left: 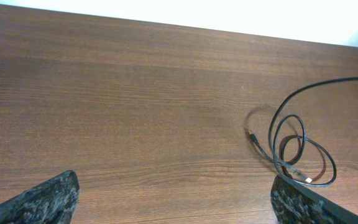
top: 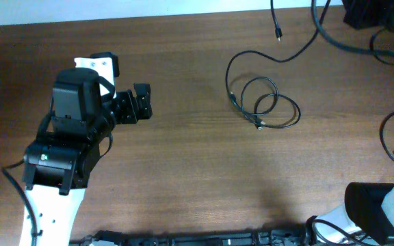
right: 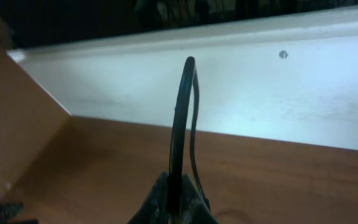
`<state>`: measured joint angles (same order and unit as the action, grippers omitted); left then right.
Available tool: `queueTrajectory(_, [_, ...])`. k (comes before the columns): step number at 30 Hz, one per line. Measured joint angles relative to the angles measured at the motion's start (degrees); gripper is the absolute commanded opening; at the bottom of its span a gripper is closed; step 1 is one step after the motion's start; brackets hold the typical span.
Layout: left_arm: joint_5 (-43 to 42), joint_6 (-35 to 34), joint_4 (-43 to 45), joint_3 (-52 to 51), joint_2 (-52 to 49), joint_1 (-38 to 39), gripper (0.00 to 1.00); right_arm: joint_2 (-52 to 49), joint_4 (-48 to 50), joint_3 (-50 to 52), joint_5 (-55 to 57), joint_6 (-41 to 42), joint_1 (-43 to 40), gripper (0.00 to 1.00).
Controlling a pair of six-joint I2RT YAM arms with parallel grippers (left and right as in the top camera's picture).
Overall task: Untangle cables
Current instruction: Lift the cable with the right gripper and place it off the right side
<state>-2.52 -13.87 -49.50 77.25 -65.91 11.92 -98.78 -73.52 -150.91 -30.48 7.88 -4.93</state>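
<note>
View from overhead: left gripper point(top: 134, 104) sits over the left half of the table point(top: 183, 178), well apart from the cables point(top: 275, 101). These lie in loose overlapping loops right of centre, with one strand running toward the far edge. Right arm point(top: 382, 212) shows only at the near and far right corners.

Left wrist: fingers point(left: 48, 202) are spread wide with nothing between them; cables lie ahead to the right.

Right wrist: right gripper point(right: 176, 208) shows dark at the bottom edge, and a black cord point(right: 180, 112) rises from it. The jaws clamp it.
</note>
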Motion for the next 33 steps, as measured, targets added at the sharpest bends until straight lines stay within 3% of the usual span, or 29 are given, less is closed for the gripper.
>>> queueTrajectory(7, [0.0, 0.0, 0.02, 0.0, 0.02, 0.0, 0.99, 0.0, 6.75, -0.02, -0.92, 7.06, 0.0, 0.04])
queueTrajectory(11, [0.0, 0.0, 0.02, 0.0, 0.0, 0.0, 0.99, 0.0, 7.87, -0.02, 3.89, 8.24, 0.0, 0.04])
queueTrajectory(24, [0.0, 0.0, 0.02, 0.0, 0.02, 0.0, 0.99, -0.07, 7.58, -0.02, 39.5, 8.63, -0.5, 0.04])
queueTrajectory(33, [0.0, 0.0, 0.0, 0.0, 0.02, 0.0, 0.99, -2.05, 7.61, -0.02, 45.13, 8.59, -12.74, 0.04])
